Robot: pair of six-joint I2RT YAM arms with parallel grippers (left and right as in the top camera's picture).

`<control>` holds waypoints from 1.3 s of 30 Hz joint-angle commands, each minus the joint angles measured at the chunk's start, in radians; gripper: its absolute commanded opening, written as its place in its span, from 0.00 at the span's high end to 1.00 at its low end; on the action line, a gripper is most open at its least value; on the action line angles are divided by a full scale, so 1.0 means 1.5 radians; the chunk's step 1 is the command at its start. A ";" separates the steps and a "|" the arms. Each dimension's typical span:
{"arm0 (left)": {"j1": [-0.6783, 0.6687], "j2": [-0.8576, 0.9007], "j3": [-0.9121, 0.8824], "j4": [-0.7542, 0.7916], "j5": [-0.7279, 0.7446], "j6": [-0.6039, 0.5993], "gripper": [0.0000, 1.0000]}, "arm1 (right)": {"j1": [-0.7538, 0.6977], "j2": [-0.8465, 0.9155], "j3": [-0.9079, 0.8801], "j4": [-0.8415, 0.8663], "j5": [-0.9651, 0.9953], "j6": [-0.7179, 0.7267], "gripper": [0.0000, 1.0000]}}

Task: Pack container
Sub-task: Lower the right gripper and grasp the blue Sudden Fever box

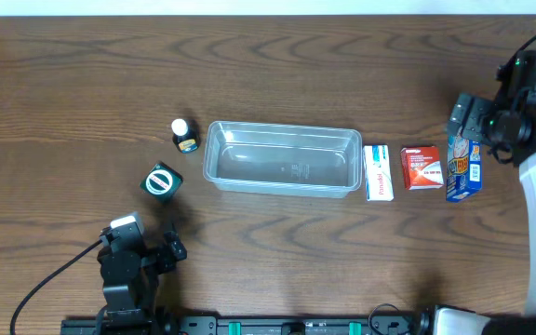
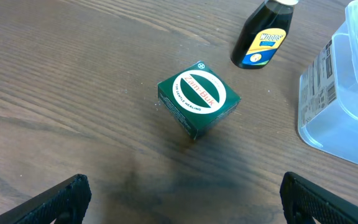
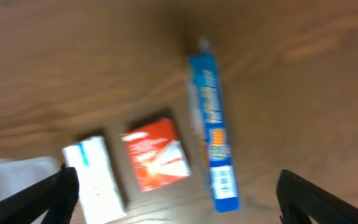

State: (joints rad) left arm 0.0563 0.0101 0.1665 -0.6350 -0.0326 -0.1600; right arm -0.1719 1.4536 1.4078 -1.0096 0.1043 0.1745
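Overhead: a clear, shallow plastic container (image 1: pixel 249 154) lies between a small dark bottle (image 1: pixel 184 136) and a white box (image 1: pixel 378 172). Left wrist: left fingers (image 2: pixel 61 202) spread wide, empty, before a green square box (image 2: pixel 197 99). Right wrist, blurred: right fingers (image 3: pixel 55 199) seemingly apart above a blue carton (image 3: pixel 211 124).

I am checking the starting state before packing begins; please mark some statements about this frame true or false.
1. The clear plastic rectangular container is empty. True.
2. The green square box with a round white label lies inside the container. False: it sits on the table, left of the container.
3. The small dark bottle with a white cap is by the container's left end. True.
4. The right gripper is shut on the tall blue box. False: its jaws are open and empty, and the box rests on the table.
5. The white box, the red box and the blue box line up right of the container. True.
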 commanded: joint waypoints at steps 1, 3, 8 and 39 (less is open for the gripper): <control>0.002 -0.004 -0.008 -0.003 -0.001 0.004 0.02 | -0.030 0.042 0.012 0.000 0.061 -0.008 0.05; 0.002 -0.004 -0.008 -0.003 -0.001 0.004 0.02 | -0.044 0.072 0.012 0.012 0.060 -0.008 0.05; 0.002 -0.004 -0.008 -0.003 -0.001 0.004 0.02 | -0.057 0.147 0.012 0.061 0.016 -0.008 0.17; 0.002 -0.004 -0.008 -0.003 -0.001 0.004 0.02 | -0.060 0.248 -0.009 0.055 0.018 -0.005 0.57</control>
State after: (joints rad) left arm 0.0563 0.0101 0.1665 -0.6350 -0.0326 -0.1600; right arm -0.2520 1.8248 1.4063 -0.9264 0.1135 0.1673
